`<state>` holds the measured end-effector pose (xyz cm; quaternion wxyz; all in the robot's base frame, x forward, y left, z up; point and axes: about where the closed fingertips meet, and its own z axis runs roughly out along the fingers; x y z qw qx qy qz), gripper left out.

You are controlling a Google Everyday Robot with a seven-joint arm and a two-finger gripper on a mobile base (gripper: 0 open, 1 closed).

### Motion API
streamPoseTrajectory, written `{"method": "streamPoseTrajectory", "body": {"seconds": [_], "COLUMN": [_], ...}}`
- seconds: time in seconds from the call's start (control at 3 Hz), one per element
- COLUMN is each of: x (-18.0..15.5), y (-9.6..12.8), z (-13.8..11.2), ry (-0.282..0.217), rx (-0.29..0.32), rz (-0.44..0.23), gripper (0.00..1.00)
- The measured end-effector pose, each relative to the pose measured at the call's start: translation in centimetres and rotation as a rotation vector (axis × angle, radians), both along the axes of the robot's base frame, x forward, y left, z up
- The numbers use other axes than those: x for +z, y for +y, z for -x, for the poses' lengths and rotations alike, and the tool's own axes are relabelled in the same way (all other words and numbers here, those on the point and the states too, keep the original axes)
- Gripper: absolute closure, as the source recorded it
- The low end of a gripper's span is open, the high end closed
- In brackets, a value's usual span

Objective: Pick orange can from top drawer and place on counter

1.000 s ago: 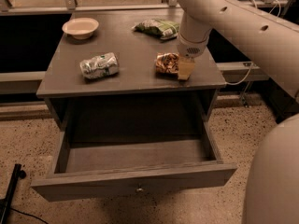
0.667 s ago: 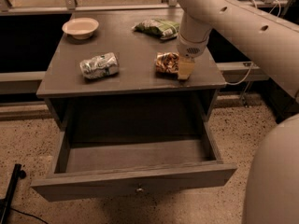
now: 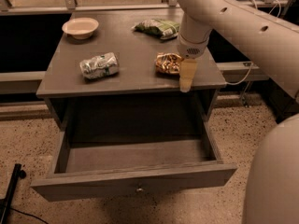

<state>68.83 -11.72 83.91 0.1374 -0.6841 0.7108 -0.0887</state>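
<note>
The orange can [image 3: 167, 63] lies on its side on the counter [image 3: 135, 50], near the right edge. My gripper [image 3: 186, 80] hangs from the arm just right of the can and a little above it, over the counter's front right edge. It is open and holds nothing; one pale finger [image 3: 187, 73] shows, and it overlaps the can's right end in this view. The top drawer [image 3: 135, 181] is pulled fully out below the counter, and nothing shows inside it.
A crushed silver-and-green can [image 3: 99, 65] lies at the counter's left middle. A pale bowl [image 3: 80, 27] stands at the back left and a green snack bag [image 3: 156, 27] at the back middle. My arm crosses the upper right; my body [image 3: 275, 181] fills the lower right.
My gripper has opened wider. The orange can has stayed where it lay on the counter.
</note>
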Motion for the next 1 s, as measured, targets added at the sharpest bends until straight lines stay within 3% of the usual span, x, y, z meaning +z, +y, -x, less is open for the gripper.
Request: {"method": "streamPoseTrajectory", "body": {"seconds": [0.33, 0.67, 1.0], "x": [0.6, 3.3, 3.3], "y": [-0.2, -2.0, -2.0], "z": [0.6, 2.8, 2.8], "ry": [-0.040, -0.141, -0.141], "rx": [0.027, 0.024, 0.024], "rz": [-0.025, 0.003, 0.003], "gripper": [0.00, 0.00, 0.00]}}
